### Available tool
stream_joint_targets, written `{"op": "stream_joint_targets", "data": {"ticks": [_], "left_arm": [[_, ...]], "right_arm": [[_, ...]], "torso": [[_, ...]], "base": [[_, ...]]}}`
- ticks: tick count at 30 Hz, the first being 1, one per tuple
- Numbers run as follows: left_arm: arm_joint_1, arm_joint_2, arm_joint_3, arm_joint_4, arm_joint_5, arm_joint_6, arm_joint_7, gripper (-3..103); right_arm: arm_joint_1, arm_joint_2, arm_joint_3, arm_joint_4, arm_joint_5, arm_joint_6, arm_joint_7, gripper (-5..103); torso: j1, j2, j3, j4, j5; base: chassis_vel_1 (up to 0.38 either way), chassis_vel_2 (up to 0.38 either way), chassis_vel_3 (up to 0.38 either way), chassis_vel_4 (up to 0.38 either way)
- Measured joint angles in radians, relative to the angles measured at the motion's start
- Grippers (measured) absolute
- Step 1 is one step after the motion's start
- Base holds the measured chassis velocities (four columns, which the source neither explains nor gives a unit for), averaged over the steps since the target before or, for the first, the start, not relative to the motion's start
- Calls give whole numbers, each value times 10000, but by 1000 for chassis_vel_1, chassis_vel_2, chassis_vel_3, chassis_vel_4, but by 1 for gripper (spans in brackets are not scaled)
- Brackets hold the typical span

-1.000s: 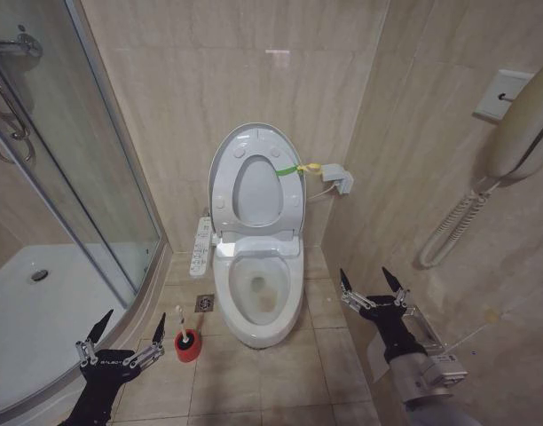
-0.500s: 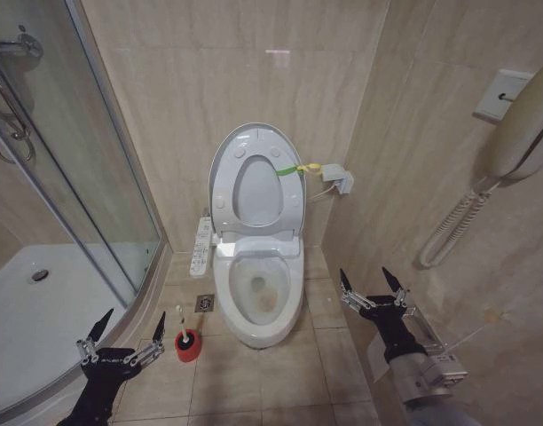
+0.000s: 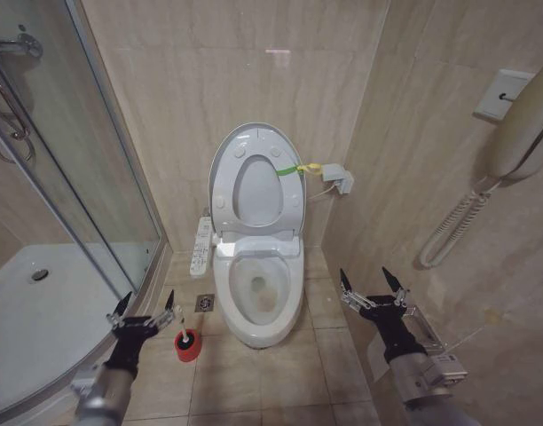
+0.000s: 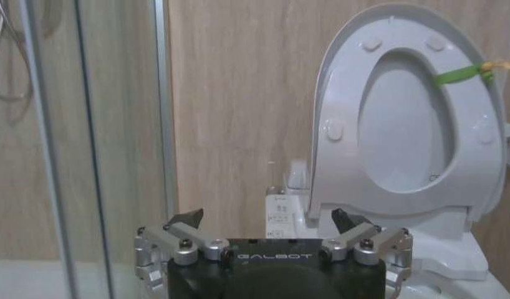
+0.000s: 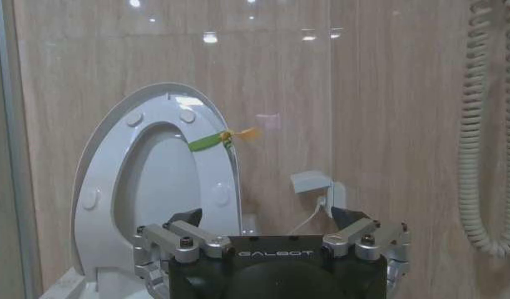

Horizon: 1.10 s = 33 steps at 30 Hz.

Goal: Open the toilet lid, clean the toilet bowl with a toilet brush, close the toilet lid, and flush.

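I am watching the left gripper (image 3: pixel 145 312) moving: against a second ago it is sitting lower and further in, now just beside the brush (image 3: pixel 178 320) rather than by the shower tray (image 3: pixel 32 319), and its fingers are standing wide apart with nothing between them. The brush is standing upright in its red holder (image 3: pixel 187 345) on the floor, just left of the bowl (image 3: pixel 258 293), its thin white handle poking up close to the gripper's inner finger. In the left wrist view the fingers (image 4: pixel 185 220) are spread wide, aimed toward the raised lid (image 4: pixel 404 124). The right gripper (image 3: pixel 373 284) is holding where it was, hanging open and empty to the right of the bowl, near the wall. The lid is already up, leaning back against the wall with the seat, so I am judging the opening step done and the reach for the brush under way. The handle is thin, so I am expecting the closing to need careful centring, or the fingers may knock it sideways in the holder.
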Motion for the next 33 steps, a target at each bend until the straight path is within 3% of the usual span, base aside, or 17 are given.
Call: {"op": "stream_joint_targets", "data": {"ticks": [7, 16, 19, 28, 33], "left_arm": [[-1993, -235, 337, 1294, -195, 920, 79, 102], [-2389, -285, 411, 1500, -239, 1123, 84, 98], [-2265, -265, 437, 1071, -221, 1122, -22, 98], [-1298, -47, 554, -1808, 50, 922, -800, 97], [-1225, -34, 563, -1972, 74, 907, -851, 99]], "right_arm": [[0, 0, 0, 0, 0, 0, 0, 100], [0, 0, 0, -1, 0, 0, 0, 100], [0, 0, 0, 0, 0, 0, 0, 100], [0, 0, 0, 0, 0, 0, 0, 100], [0, 0, 0, -1, 0, 0, 0, 100]], "torso": [[0, 0, 0, 0, 0], [0, 0, 0, 0, 0], [0, 0, 0, 0, -1], [-2, 1, -2, 2, 4], [-2, 1, -2, 0, 1]], "base": [[0, 0, 0, 0], [0, 0, 0, 0], [0, 0, 0, 0], [0, 0, 0, 0], [0, 0, 0, 0]]}}
